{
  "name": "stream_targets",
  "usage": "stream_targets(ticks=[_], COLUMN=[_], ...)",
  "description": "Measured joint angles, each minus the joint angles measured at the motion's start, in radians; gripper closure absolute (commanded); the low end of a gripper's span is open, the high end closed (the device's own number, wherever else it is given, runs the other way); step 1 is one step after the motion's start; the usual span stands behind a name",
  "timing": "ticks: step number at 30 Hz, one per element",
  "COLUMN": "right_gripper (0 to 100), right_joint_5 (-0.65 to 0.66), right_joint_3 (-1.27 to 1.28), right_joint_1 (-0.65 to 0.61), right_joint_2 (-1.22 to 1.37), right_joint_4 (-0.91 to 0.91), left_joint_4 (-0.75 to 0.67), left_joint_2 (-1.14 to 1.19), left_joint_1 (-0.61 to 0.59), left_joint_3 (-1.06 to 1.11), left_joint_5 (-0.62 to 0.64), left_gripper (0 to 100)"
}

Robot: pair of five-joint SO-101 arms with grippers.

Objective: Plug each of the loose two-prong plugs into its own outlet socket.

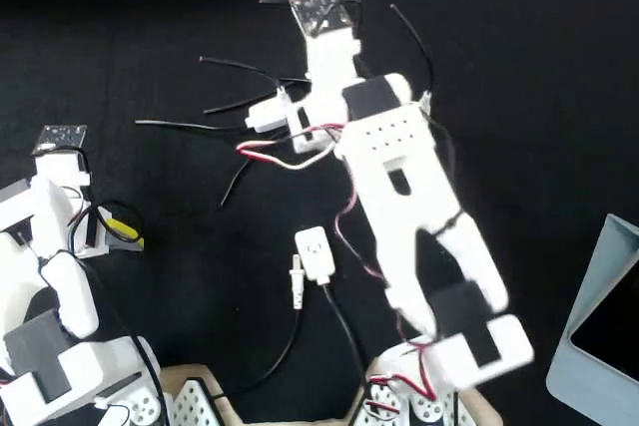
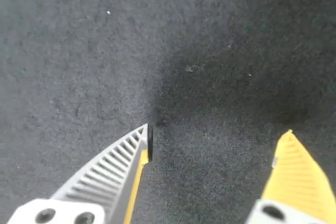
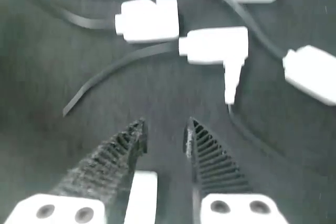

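High view, near the bases: a white socket block and a slim plug lie side by side on the black tabletop, each on a dark cord.
Left claw: spread wide, empty, over bare tabletop, well apart from the plugs.
Right claw: narrow gap, empty, facing the far cluster.
Angled plug: near ahead of the right claw, off its centre line; body crosswise, cord neck apparently pointing back toward the fingertips.
Farther pieces: second white body just beside it.
Judgement: the right arm is nearer; its claw probably must widen to straddle the body.
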Motion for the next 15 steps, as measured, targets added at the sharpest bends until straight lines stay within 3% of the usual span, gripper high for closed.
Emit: stream_targets(ticks=[6,15], right_gripper=[88.8,88.7], right_joint_5=[0.000,0.000], right_joint_3=[0.305,0.726], right_joint_1=[-0.003,-0.003], right_joint_2=[-0.138,-0.381], right_joint_4=[0.008,-0.195], left_joint_4=[0.000,0.000], left_joint_2=[-0.157,-0.470], left_joint_1=[0.000,0.112], left_joint_3=[0.029,0.189], left_joint_5=[0.092,0.141], left_gripper=[64,94])
